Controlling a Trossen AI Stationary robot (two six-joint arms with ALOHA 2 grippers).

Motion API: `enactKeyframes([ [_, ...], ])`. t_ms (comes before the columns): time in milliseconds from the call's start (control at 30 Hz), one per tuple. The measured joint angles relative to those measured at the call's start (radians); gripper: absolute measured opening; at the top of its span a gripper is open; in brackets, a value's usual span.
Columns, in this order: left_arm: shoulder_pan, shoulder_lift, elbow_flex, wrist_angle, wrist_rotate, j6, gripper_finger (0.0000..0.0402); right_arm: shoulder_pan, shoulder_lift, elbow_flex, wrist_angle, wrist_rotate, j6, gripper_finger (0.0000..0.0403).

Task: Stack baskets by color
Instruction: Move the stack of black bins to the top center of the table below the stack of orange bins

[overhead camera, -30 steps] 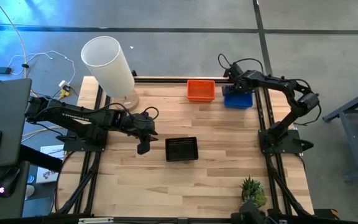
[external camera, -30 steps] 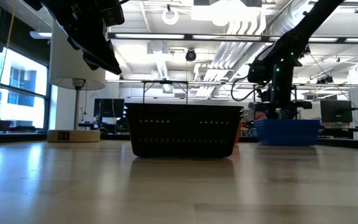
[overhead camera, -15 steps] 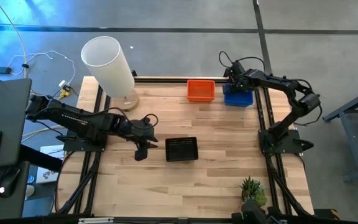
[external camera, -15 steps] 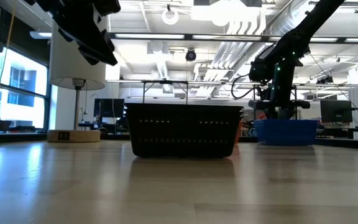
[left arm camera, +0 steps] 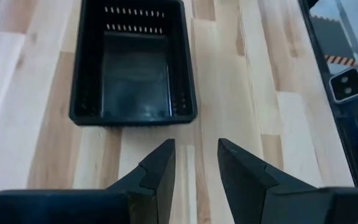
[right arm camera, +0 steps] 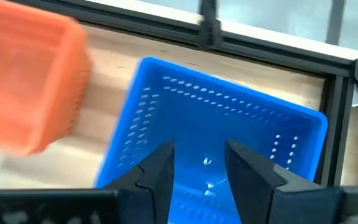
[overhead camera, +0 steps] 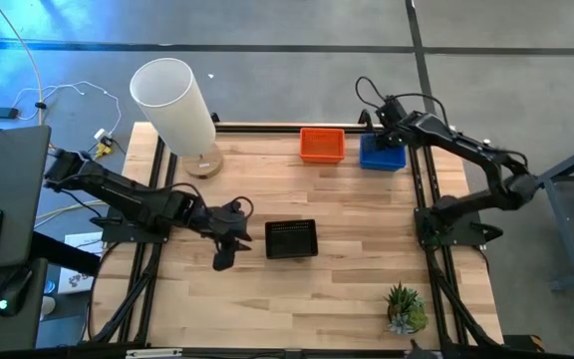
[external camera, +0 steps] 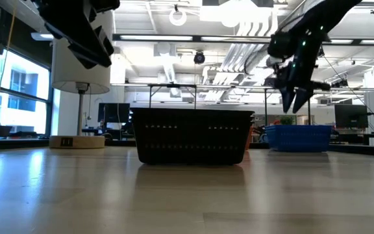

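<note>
Item 1: left pincer, dark, two-fingered. Released and holding nothing; its fingers stand parted with bare wood between them. It hovers above the pale wooden plank surface, tips pointing down, the arm reaching in low from the surface's left edge.

Item 2: black rectangular plastic mesh basket. Stands upright and open-topped on the surface, just beside the left pincer and ahead of its fingertips. Handling judgement: if this pincer is to take it, close on one rim wall only, one finger inside and one outside, then lift level so it does not tip.

Item 3: orange rectangular plastic mesh basket. Rests on the surface just beside the blue one, off to one side of the right pincer.

Item 4: blue rectangular plastic mesh basket. Sits directly below the right pincer, upright, interior showing between the fingers. No other baskets nest inside any of these.

Item 5: right pincer. Released, empty, raised clear above the blue basket's rim with fingertips pointing down; the arm stretches in from the right side.
</note>
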Motion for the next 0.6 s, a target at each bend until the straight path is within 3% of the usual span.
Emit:
enactKeyframes([
  [333, -0.051, 0.076, 0.000, 0.001, -0.018, -0.061, 0.0107, 0.210, -0.185, 0.000, -0.099, -0.001, 0.077, 0.0128],
  [600, -0.060, 0.178, 0.000, 0.007, -0.065, -0.162, 0.0107, 0.406, -0.246, 0.000, -0.122, 0.020, 0.170, 0.0128],
])
